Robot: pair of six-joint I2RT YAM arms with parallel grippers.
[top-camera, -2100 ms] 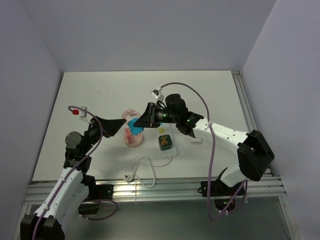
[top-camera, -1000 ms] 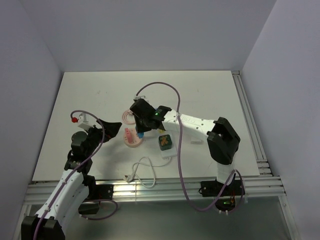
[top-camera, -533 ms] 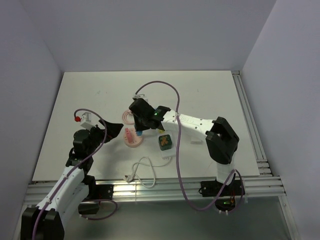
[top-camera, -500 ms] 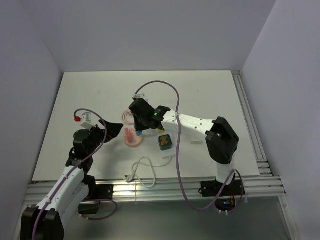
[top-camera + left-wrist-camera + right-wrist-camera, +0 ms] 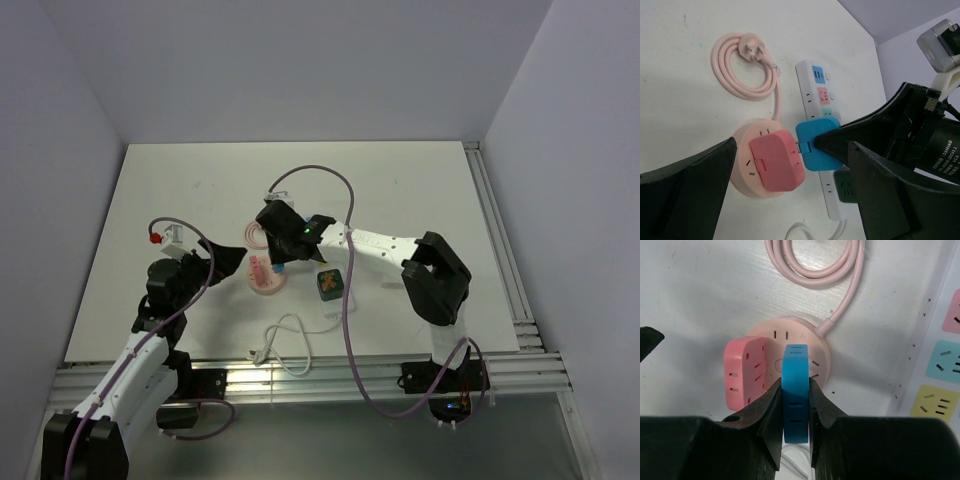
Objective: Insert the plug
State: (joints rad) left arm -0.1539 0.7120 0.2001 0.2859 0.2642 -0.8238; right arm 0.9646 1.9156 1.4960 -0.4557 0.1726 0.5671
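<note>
I am reading the desk from its left edge across; the left gripper (image 5: 222, 257) is hanging with its jaws spread wide and nothing between them, just left of the round pink socket (image 5: 790, 327), which is sitting a little left of centre, toward the near edge. A pink adapter (image 5: 745, 372) is occupying the socket's left half. Just right of it, the blue plug (image 5: 795, 360) is sitting pinched flat between the fingers of the right gripper (image 5: 795, 385), and this arm is plainly the one doing the work. The plug's long axis is running parallel to the pink adapter, and the free slots are lying directly beneath and just beyond it (I cannot tell whether the pins are entering yet); so I am judging the move to be a straight push down. The white power strip (image 5: 812, 95) is lying further right.
</note>
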